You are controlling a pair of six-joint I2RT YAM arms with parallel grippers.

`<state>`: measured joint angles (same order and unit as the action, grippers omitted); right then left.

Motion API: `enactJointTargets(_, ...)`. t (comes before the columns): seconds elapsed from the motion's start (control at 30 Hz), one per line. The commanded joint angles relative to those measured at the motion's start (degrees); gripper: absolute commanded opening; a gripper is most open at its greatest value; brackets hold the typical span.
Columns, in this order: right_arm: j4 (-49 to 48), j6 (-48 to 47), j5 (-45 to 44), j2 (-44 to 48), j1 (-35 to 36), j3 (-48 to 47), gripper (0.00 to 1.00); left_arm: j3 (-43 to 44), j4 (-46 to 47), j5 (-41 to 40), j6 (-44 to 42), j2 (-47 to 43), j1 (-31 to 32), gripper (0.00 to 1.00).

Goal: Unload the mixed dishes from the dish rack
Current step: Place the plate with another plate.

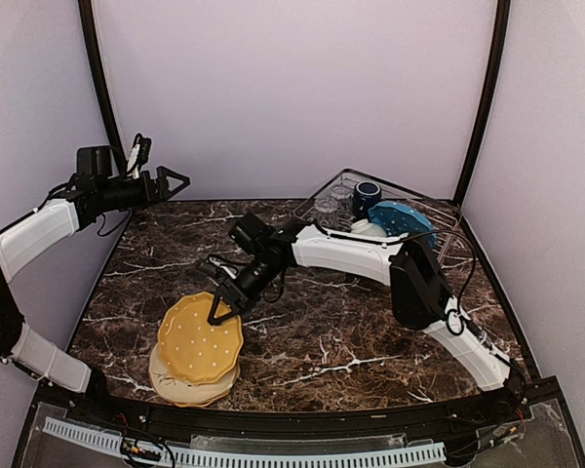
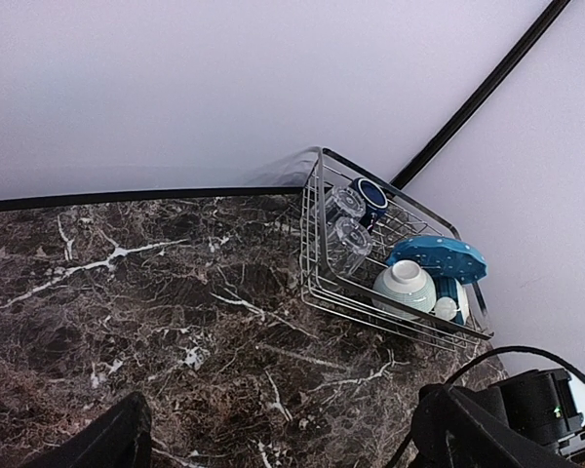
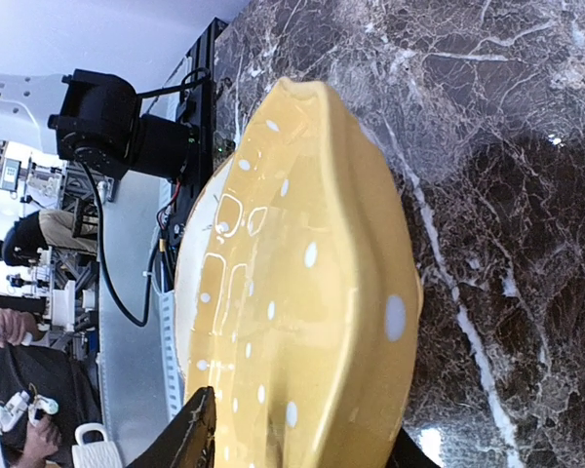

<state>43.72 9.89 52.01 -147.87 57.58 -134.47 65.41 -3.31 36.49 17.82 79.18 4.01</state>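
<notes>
The mustard yellow plate (image 1: 200,338) lies on the cream plate (image 1: 175,385) at the front left of the table. My right gripper (image 1: 219,292) is open with its jaws spread around the yellow plate's far rim (image 3: 312,292), one finger over its top face and one below. The dish rack (image 1: 444,222) stands at the back right and holds the blue dotted plate (image 1: 402,218), the navy mug (image 1: 367,194), clear tumblers (image 1: 333,203) and a white bowl (image 1: 368,229). My left gripper (image 1: 175,180) is open and empty, raised at the far left, looking across at the rack (image 2: 317,283).
The dark marble table (image 1: 351,322) lies between the plate stack and the rack. Black frame posts (image 1: 483,97) and pale walls close in the back and sides. My right arm (image 1: 351,252) stretches across the middle of the table.
</notes>
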Motion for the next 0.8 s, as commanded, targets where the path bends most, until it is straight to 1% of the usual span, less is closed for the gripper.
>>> enactJointTargets(0.0,1.8,-4.3,-3.5,2.5,1.2,-2.9,0.48,-0.6,1.0,1.1,0.3,0.0,-0.3,0.99)
enactJointTargets(0.1,3.9,-6.2,-6.1,2.2,1.8,-4.1,0.53,-0.6,1.1,1.2,0.4,0.1,-0.3,0.99)
enactJointTargets(0.27,7.4,-12.6,-14.6,3.0,4.2,-4.6,0.63,-0.6,1.3,1.6,0.8,0.3,-0.3,0.99)
enactJointTargets(0.43,7.4,-15.4,-19.0,3.3,6.2,-5.1,0.73,-0.7,1.6,1.8,1.1,0.3,-0.3,0.99)
enactJointTargets(0.63,6.4,-15.0,-26.1,4.7,6.4,-4.1,0.77,-0.7,1.5,1.5,0.7,0.2,-0.3,0.99)
enactJointTargets(0.77,4.0,-14.4,-31.9,8.0,6.0,-0.8,0.79,-0.7,1.5,1.6,0.7,0.0,-0.3,0.99)
